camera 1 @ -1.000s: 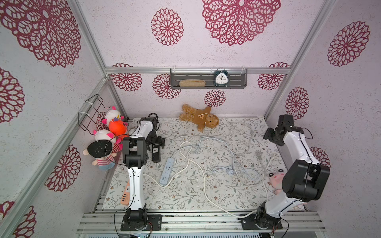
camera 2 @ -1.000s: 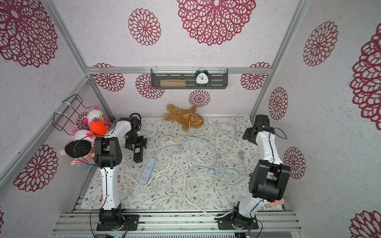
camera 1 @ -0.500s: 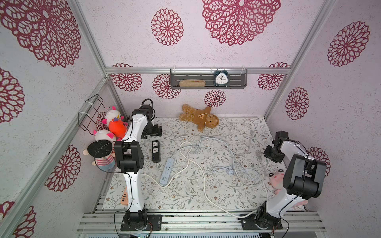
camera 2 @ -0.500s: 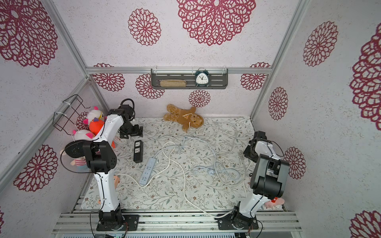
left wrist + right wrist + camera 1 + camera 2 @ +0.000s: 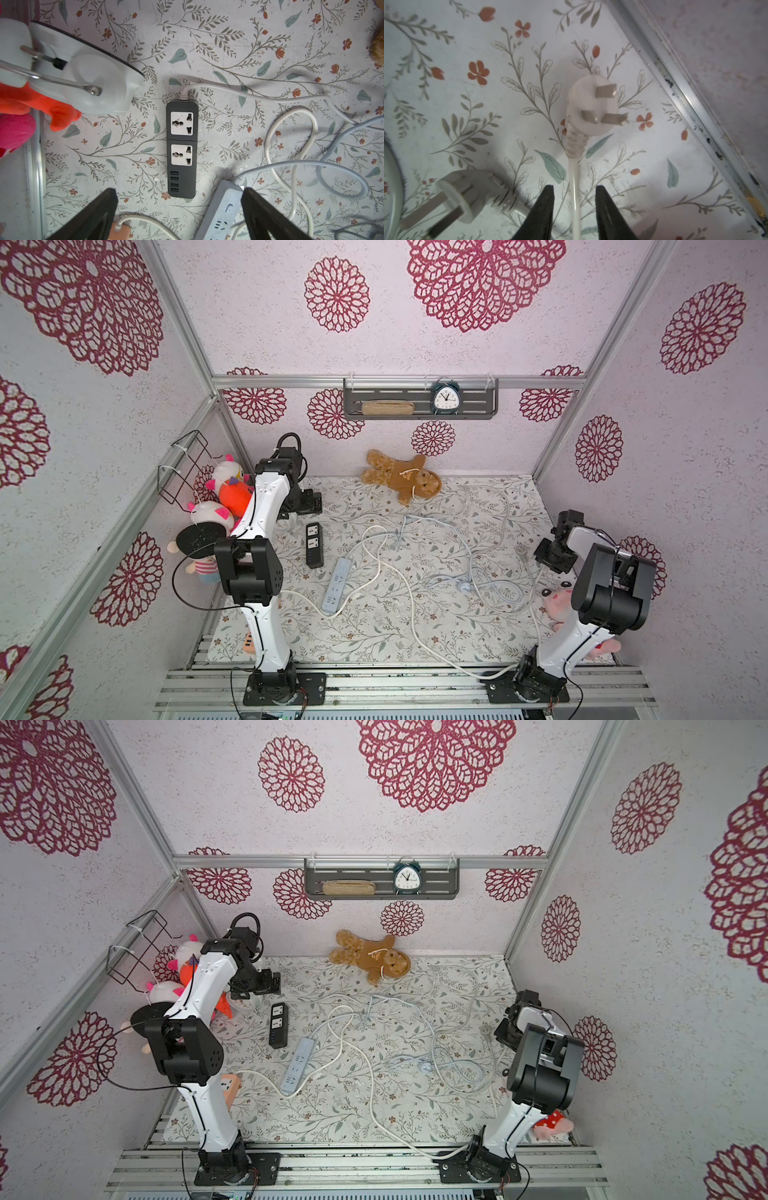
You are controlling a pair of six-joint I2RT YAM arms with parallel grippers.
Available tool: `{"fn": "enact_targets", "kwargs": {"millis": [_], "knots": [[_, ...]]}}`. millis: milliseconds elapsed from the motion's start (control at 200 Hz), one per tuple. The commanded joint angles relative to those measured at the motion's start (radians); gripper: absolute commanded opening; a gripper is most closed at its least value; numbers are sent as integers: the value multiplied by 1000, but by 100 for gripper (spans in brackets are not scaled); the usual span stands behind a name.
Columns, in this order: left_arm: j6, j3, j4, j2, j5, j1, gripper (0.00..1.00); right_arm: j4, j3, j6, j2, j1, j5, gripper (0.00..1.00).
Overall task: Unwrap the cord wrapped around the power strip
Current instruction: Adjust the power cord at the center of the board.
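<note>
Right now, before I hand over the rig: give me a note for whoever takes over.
Left gripper: open, empty, above the black power strip.
Right gripper: open, straddling a white cord behind its plug, not clamping.
Done: the strip lies flat, no cord wrapped around it; its cord trails off across the table.
To do: finish grasping the white cord with the right gripper.

a brown teddy bear (image 5: 399, 479) lies at the far edge; an alarm clock (image 5: 445, 398) stands on the grey wall shelf (image 5: 476, 406); plush toys (image 5: 230, 497) crowd the left wall.
</note>
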Motion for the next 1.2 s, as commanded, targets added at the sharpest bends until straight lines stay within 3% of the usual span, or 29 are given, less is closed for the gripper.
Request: {"fn": "enact_targets", "kwargs": {"millis": [0,220,415,525,831,966,1196], "knots": [[-15,-25,24,-87,-3,-7,97,11,-1,-14,18,-1,16,38],[-30,-73,60,-128,8,-13,97,56,17,-11,86,-1,7,31],[-38,-132,93,-165,-1,-14,97,33,23,-24,25,-2,22,7],[-40,-139,99,-168,0,-14,97,-22,69,-36,-50,1,15,0],[-42,-132,113,-172,22,-24,97,-90,323,-48,-148,18,-73,0],[-44,-143,117,-181,36,-26,97,-9,448,-43,-82,15,-80,0],[-57,-182,141,-213,49,-34,97,76,696,-75,173,19,-209,0]]}}
